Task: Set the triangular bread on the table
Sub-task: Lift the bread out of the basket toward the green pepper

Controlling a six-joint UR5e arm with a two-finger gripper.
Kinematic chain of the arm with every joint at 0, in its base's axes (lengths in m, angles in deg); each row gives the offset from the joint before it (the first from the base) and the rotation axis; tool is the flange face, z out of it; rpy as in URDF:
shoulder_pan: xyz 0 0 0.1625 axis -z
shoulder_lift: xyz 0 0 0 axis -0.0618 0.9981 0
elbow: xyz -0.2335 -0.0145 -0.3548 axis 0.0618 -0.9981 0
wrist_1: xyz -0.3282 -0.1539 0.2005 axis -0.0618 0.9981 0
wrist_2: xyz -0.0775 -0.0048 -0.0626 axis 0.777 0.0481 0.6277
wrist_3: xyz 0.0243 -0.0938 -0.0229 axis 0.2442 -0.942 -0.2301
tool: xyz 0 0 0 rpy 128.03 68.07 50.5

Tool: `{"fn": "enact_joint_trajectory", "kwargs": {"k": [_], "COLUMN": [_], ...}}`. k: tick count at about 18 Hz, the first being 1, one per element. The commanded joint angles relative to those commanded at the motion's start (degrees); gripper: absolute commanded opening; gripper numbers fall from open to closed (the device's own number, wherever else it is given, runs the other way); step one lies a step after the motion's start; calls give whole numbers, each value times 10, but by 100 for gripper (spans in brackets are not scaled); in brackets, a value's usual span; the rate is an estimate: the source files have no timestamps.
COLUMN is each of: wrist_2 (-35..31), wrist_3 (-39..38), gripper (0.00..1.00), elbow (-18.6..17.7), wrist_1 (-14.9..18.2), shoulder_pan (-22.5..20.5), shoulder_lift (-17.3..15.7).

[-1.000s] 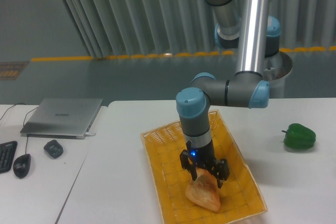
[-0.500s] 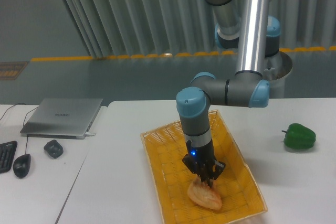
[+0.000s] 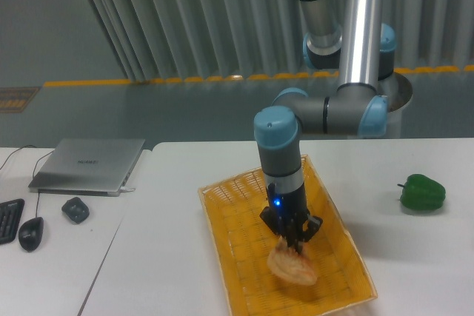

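Triangular bread sits low over the yellow woven basket, golden-orange with a paler toasted patch on top, near the basket's front right part. Whether it rests on the weave or hangs just clear of it cannot be told from this view. The gripper points straight down onto the bread's upper edge, and its jaws are drawn close together, pinching the top of the pastry between them. A small blue light glows on the wrist just above.

The basket lies on the white table, angled so that its long side runs from the back towards the front right. The arm comes down from a silver upper link, bends at a grey and blue elbow, and drops a dark wrist section over the basket's middle.

A green bell pepper lies on the table well to the right of the basket, apart from it. On the separate desk at the left a closed grey laptop lies flat, with a small dark object just in front of it, a black mouse nearer the edge, and the corner of a keyboard at the far left.
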Motion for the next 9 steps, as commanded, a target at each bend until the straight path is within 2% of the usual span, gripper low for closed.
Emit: {"fn": "enact_joint_trajectory", "kwargs": {"k": [2,5,9], "wrist_2": [-3,1,-2], "wrist_3": [62,239,340], "gripper": [3,3,4], "elbow": [2,1,-3], "wrist_1": [13,62,127], "shoulder_pan": [-5,-33,-77], "shoulder_lift": [-14,-38,-50]}}
